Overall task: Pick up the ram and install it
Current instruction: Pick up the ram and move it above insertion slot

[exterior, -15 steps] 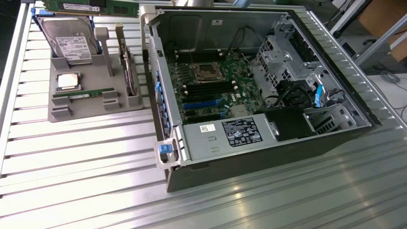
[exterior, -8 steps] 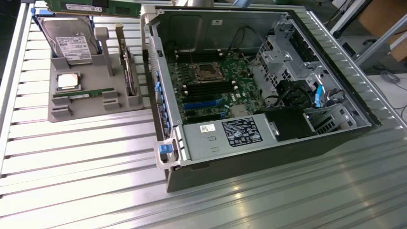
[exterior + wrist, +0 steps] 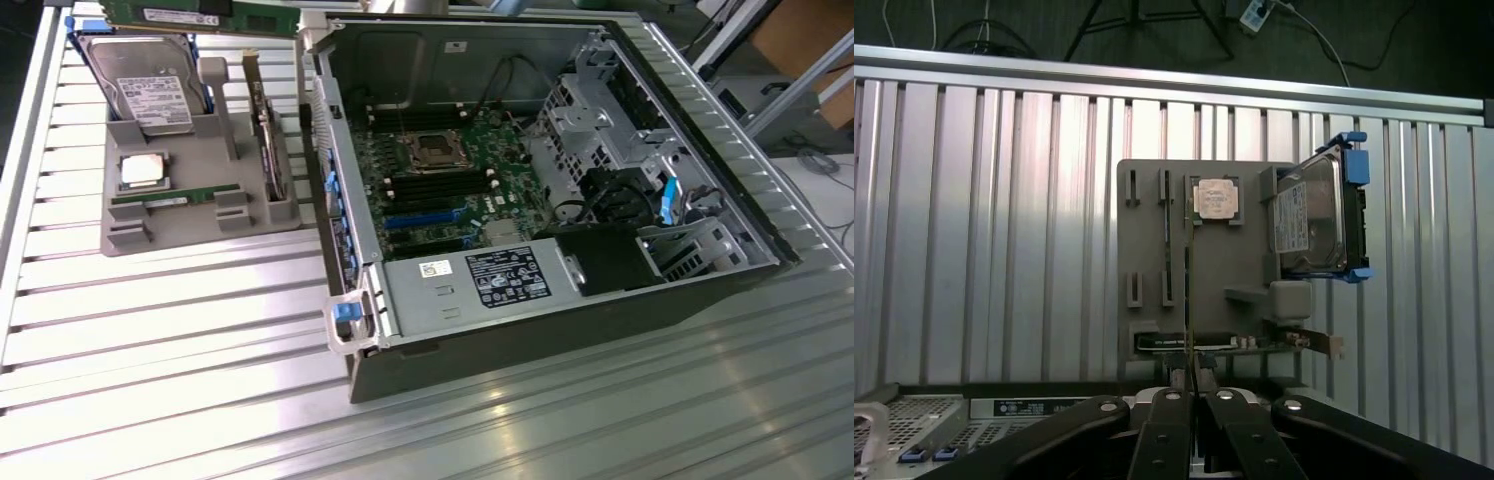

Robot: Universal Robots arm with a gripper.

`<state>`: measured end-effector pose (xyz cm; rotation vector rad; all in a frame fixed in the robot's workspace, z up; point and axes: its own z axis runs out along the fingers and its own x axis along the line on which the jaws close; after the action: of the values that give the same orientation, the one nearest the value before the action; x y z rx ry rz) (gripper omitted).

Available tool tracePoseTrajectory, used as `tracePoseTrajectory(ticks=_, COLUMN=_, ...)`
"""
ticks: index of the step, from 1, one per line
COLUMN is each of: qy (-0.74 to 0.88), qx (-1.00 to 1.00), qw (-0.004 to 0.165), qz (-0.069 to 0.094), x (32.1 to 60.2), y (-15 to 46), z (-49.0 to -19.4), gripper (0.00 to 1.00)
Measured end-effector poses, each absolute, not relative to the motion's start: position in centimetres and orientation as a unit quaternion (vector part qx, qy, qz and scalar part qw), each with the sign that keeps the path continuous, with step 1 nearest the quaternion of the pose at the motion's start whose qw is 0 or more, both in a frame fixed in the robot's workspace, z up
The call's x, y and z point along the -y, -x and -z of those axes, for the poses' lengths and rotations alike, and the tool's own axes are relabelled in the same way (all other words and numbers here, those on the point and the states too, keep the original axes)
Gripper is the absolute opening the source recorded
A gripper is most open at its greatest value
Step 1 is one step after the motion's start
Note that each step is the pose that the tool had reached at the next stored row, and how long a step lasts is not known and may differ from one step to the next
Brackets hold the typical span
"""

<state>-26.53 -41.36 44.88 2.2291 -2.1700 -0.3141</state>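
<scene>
- Fingers (image 3: 1159, 440) are pinched nearly shut on the ram (image 3: 200, 14). It hangs raised at the hard-drive end of the grey tray (image 3: 174, 238), above the hard drive (image 3: 150, 85) and close to the near corner of the open computer case (image 3: 534, 345).
- Slipping looks like the first risk. The stick is thin and held in a narrow pinch, so a knock against the case rim or the drive could tilt it in the grip.
- Misalignment is the next risk. The black memory slots (image 3: 430, 182) on the motherboard (image 3: 447, 215) are narrow and lie just beside the processor socket (image 3: 434, 150). A tilted or reversed stick pressed down there would probably jam or strain the board.
- Mixing it up with the second stick (image 3: 171, 197), which lies in the tray beside the processor chip (image 3: 143, 170), should matter little, since the two look alike.
- Hard to make out:
  - The exterior view cuts the ram at the picture's upper edge, so the place where it is pinched is hidden.
  - In the wrist view the ram is edge-on, a thin line I cannot separate from the stick in the tray beneath.
  - Whether the slot latches stand open is too small to tell.
</scene>
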Motion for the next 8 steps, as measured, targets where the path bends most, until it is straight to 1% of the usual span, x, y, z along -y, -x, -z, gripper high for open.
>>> tracePoseTrajectory(ticks=8, qy=-0.713, qx=0.694, qw=0.010, qz=0.103, x=41.37, y=25.98, z=-44.75, gripper=0.12)
